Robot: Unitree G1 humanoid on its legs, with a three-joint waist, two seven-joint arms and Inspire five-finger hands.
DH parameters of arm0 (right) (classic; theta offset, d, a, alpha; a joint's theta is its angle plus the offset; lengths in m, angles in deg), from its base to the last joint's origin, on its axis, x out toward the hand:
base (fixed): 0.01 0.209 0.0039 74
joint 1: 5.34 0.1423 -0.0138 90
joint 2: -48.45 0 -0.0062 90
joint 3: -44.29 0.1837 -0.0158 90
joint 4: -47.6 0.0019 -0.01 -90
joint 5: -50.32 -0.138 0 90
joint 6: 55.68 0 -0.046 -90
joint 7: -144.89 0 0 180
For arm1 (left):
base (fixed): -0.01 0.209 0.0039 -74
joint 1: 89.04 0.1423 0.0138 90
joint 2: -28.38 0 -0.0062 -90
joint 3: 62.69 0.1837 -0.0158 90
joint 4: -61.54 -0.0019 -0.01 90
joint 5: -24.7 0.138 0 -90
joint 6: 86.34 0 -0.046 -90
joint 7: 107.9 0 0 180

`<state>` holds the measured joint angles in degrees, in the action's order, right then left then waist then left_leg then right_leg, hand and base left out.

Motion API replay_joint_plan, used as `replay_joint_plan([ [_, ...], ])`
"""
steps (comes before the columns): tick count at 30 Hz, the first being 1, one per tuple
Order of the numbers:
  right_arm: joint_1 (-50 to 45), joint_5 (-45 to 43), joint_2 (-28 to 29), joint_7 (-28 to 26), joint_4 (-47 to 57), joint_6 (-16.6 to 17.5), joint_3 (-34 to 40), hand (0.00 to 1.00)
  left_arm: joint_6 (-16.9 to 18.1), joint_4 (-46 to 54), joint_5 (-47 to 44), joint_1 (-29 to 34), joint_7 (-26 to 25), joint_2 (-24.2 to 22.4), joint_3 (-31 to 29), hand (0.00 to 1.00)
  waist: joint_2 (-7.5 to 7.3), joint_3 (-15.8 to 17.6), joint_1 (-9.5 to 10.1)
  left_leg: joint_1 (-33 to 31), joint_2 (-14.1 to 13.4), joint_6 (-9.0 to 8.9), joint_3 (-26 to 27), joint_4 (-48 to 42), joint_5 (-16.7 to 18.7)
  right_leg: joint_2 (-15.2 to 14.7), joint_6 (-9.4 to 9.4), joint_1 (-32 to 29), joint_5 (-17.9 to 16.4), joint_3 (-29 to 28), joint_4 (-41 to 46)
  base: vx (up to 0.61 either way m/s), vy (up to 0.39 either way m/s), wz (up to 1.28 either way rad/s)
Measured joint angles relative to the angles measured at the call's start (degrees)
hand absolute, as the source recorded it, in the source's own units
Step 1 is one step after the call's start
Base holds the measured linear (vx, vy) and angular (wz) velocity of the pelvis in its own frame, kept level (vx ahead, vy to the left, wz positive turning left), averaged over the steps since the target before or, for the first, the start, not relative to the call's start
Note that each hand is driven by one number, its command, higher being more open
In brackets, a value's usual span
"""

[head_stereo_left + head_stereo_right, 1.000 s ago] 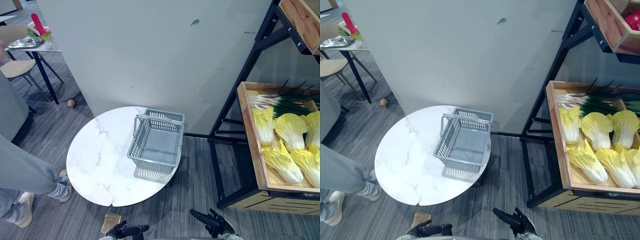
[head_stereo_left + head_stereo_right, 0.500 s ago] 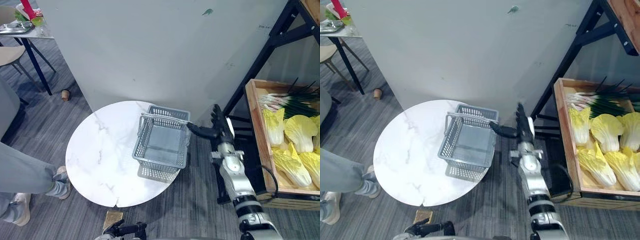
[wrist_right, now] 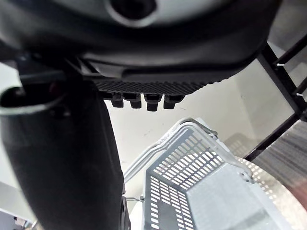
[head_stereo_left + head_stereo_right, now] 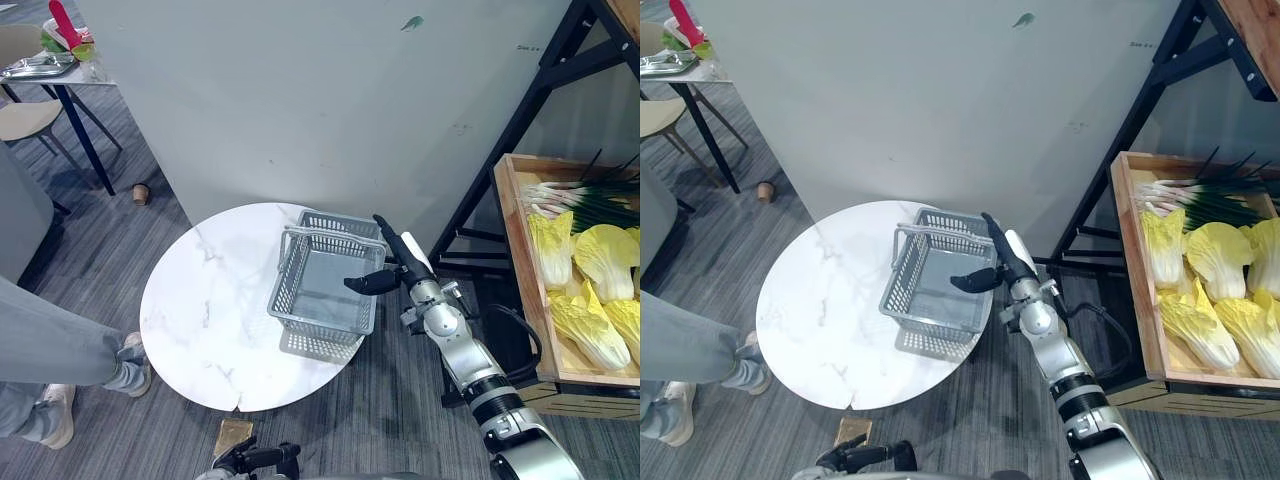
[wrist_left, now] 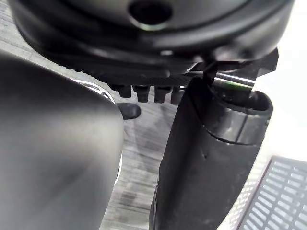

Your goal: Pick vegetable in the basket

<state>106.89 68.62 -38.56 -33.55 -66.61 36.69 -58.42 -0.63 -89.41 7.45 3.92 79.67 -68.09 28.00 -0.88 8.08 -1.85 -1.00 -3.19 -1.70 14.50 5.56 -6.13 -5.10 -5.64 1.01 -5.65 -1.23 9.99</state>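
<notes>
Right hand [image 4: 400, 265] has swung from beside the shelf to the basket's [image 4: 290, 285] right rim

Its fingers are straight, thumb spread, holding nothing; the mid-frame basket is empty; cabbages [image 4: 600, 255] lie in the crate [image 4: 513, 250] at the right edge, so picking is unstarted; left hand [image 4: 250, 462] hangs relaxed at the bottom edge.

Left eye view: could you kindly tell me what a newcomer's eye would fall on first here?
The empty grey plastic basket on the round white marble table stands out first, with the right hand open and raised at its right side. Next come the yellow napa cabbages and green onions in the wooden crate at the right. The left hand sits low at the near edge.
</notes>
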Motion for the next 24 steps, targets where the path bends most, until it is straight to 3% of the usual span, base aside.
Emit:
replay_joint_plan([
  [4,2.0,2.0,-0.2,0.3,-2.2,-1.2,-2.1,1.0,0.1,0.0,0.4,0.0,0.5,-0.7,-2.2,1.0,-0.2,-0.2,0.4,-1.0,1.5,0.15,0.2,0.0,-0.8,-1.7,-0.32,0.1,-3.1,1.5,-1.8,-0.04,-0.018,0.03],
  [7,2.1,2.0,-0.4,1.7,-4.2,-3.6,-2.1,1.0,0.5,0.1,1.1,0.0,1.4,-0.8,-2.4,1.0,-0.09,-0.2,1.07,-1.3,1.5,0.28,-0.6,0.0,-1.0,-1.5,-0.26,0.6,-3.2,3.0,-2.2,-0.05,-0.015,0.19],
  [16,6.8,4.2,0.9,3.3,-7.0,-6.2,-2.1,1.0,0.5,2.0,1.6,0.3,1.9,-0.7,-2.1,1.0,-0.52,-0.1,2.0,-1.8,2.5,0.78,-1.1,0.0,-1.3,-2.5,-1.57,1.1,-2.3,4.2,-2.5,0.03,0.022,0.09],
  [24,9.6,4.2,3.1,5.2,-7.1,-9.1,-2.5,1.0,0.4,2.9,1.6,0.8,2.0,-0.8,-2.1,1.0,-0.12,0.1,2.03,-1.1,0.8,0.06,-1.4,0.0,-0.9,-1.0,-0.53,1.0,-1.3,4.3,-1.0,-0.03,-0.005,-0.02],
])
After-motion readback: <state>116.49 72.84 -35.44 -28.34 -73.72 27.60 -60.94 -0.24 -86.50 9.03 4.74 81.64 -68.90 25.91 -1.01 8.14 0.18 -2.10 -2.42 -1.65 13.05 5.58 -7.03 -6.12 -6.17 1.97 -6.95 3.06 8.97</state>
